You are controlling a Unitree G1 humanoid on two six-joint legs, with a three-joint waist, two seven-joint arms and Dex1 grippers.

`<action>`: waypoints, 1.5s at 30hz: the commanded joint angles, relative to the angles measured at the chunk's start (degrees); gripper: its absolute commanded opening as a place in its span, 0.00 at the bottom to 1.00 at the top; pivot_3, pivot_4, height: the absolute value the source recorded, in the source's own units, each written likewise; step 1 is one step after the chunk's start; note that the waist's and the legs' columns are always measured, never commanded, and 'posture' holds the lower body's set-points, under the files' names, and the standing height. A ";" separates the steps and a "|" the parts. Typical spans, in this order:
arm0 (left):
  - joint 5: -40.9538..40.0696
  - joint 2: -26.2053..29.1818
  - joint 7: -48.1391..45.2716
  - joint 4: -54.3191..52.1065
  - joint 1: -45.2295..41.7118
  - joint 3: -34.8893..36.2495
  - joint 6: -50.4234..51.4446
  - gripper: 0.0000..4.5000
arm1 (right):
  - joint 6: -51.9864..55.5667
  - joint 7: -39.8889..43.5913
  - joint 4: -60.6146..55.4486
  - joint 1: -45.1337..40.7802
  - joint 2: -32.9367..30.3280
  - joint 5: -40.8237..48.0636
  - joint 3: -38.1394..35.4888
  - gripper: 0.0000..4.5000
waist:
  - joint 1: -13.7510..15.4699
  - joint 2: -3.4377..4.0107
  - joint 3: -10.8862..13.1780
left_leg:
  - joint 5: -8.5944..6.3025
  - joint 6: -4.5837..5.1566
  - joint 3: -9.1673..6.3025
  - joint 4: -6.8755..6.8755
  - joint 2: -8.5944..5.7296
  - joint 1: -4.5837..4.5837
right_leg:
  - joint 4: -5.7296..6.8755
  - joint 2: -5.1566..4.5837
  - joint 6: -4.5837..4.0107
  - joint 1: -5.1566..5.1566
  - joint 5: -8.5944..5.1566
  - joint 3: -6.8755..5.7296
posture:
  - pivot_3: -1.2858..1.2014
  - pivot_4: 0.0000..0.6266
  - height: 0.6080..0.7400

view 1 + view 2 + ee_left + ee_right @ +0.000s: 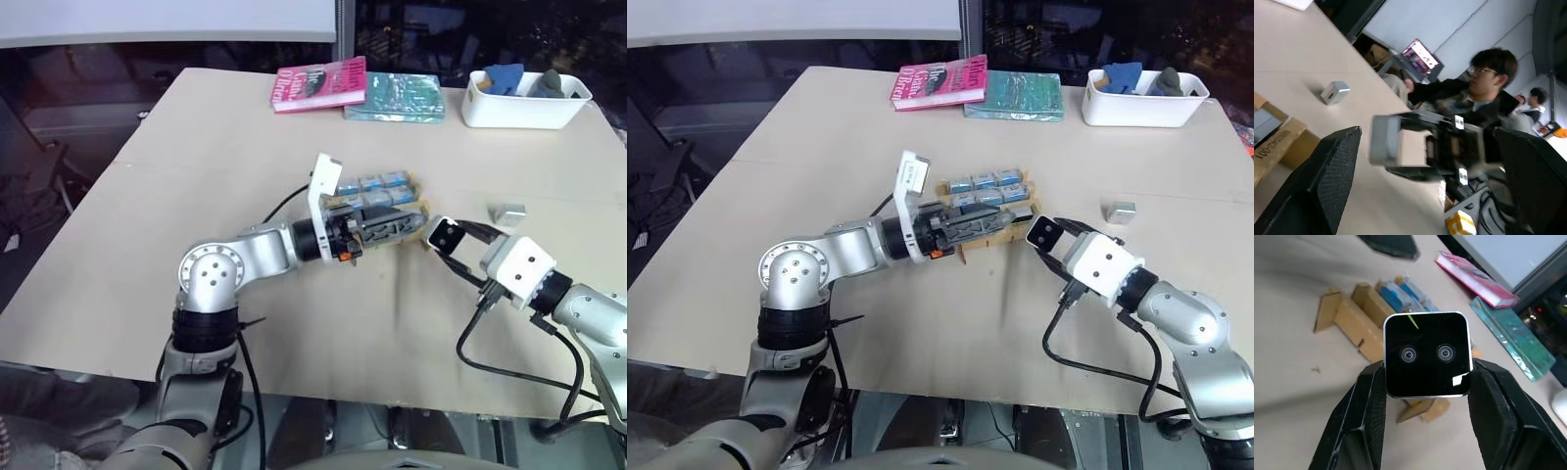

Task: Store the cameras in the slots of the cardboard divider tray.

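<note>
Black fingers of the left gripper (397, 223) stood spread wide over the cardboard divider tray (1014, 223) at mid-table. Just right of it, the right gripper (1425, 382) clamped a black-faced camera (1426, 354); another camera (508, 211) lay farther right.

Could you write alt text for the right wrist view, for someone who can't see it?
Two black fingers grip a camera, its black face with two round lenses showing. Behind lie the cardboard divider tray and two books.
</note>
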 commanded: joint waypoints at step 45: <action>22.61 13.18 -24.76 13.86 -11.62 -5.78 -10.58 0.16 | 15.80 0.39 -11.57 9.51 6.61 26.66 -17.34 0.99 | 0.00 0.00 0.01 | 0.04 -0.05 -0.04 -0.03 -0.06 -0.01 | 0.01 0.08 -0.01 0.01 0.00 -0.16 | 0.52 0.24 1.00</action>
